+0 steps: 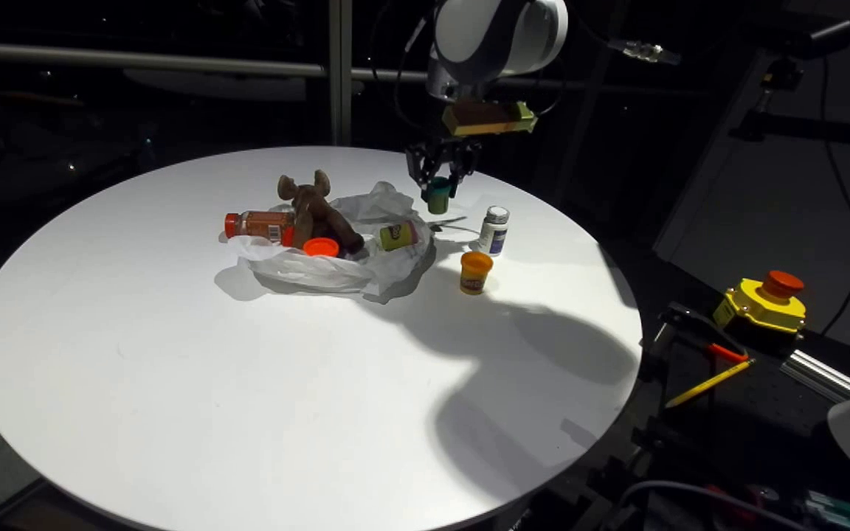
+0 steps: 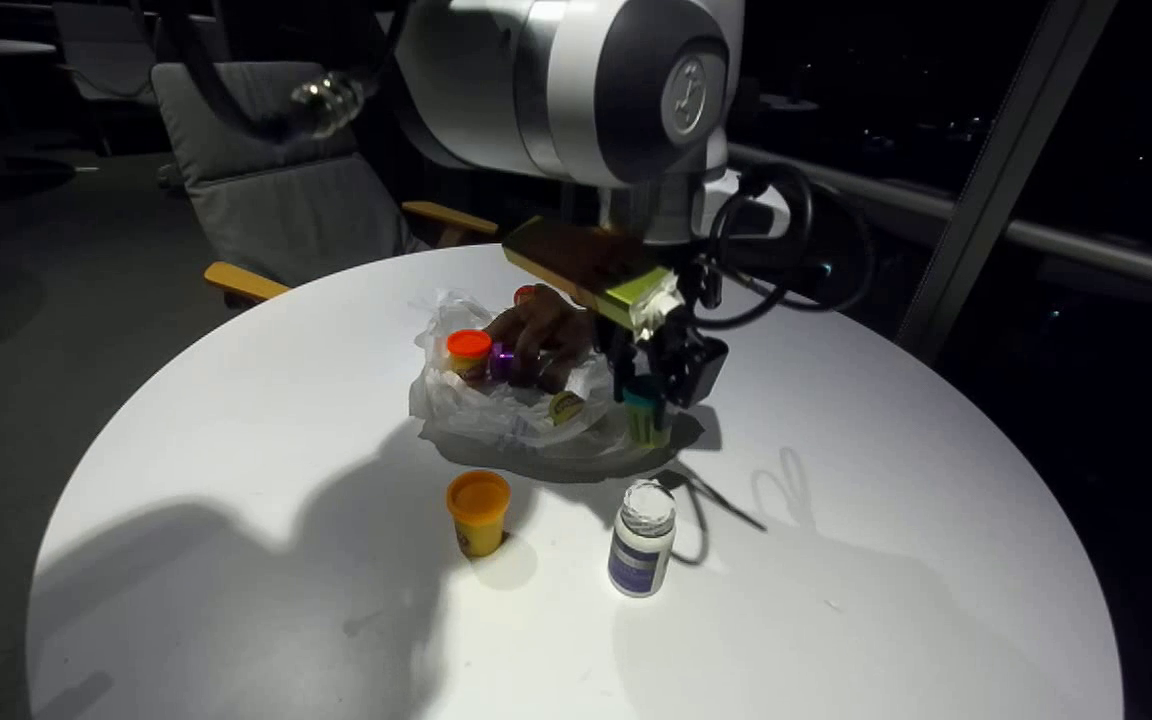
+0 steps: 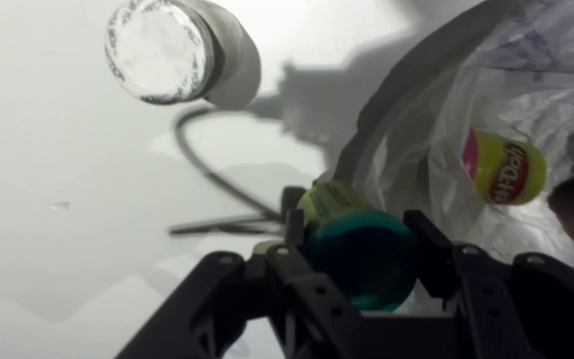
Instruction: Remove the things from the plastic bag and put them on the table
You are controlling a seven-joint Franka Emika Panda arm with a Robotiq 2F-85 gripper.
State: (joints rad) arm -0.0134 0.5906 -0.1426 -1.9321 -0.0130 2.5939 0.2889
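Note:
A white plastic bag (image 1: 307,274) lies spread open on the round table (image 1: 196,383). On it are a brown toy animal (image 1: 313,214), a red-capped bottle (image 1: 263,224), a red-lidded tub (image 2: 469,352), a pink-lidded yellow tub (image 3: 508,167) and a small purple thing (image 2: 502,360). My gripper (image 1: 440,190) is shut on a teal-lidded yellow tub (image 3: 361,249), one finger on each side of it. It holds the tub beside the bag's edge, seemingly a little above the table. An orange tub (image 1: 475,273) and a white bottle (image 2: 642,540) stand upright on the table outside the bag.
A dark cable or cord (image 3: 227,185) lies on the table between the white bottle and the held tub. A grey chair (image 2: 286,190) stands behind the table. A yellow box with a red button (image 1: 764,304) sits beyond the table's edge.

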